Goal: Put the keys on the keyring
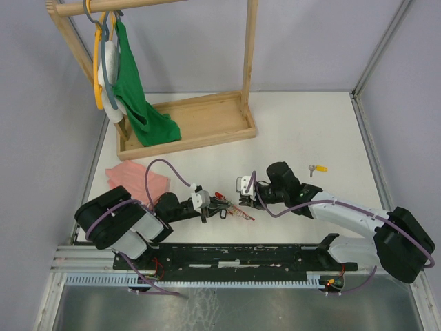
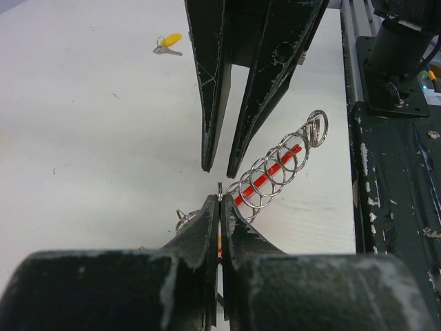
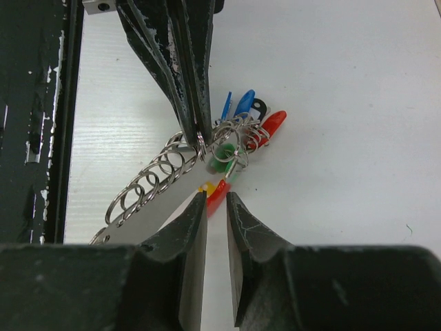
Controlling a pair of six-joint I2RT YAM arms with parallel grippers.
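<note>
My left gripper (image 1: 209, 202) is shut on a silver keyring (image 2: 219, 190) of the bunch (image 1: 226, 205), just in front of the arm bases. In the right wrist view its fingers (image 3: 186, 76) pinch the ring (image 3: 200, 143) from above. The green-tagged key (image 3: 222, 156) hangs among the bunch's rings, beside blue tags (image 3: 241, 105) and a red tag (image 3: 272, 124). My right gripper (image 3: 216, 198) is open, its tips just short of the bunch, over a second red tag (image 3: 218, 194). The yellow-tagged key (image 1: 317, 167) lies alone on the table at the right; it also shows in the left wrist view (image 2: 167, 45).
A chain of linked silver rings (image 2: 275, 165) with a red strip trails from the bunch towards the black base rail (image 1: 227, 254). A wooden rack (image 1: 182, 127) with a green cloth stands at the back left. A pink cloth (image 1: 134, 176) lies by the left arm.
</note>
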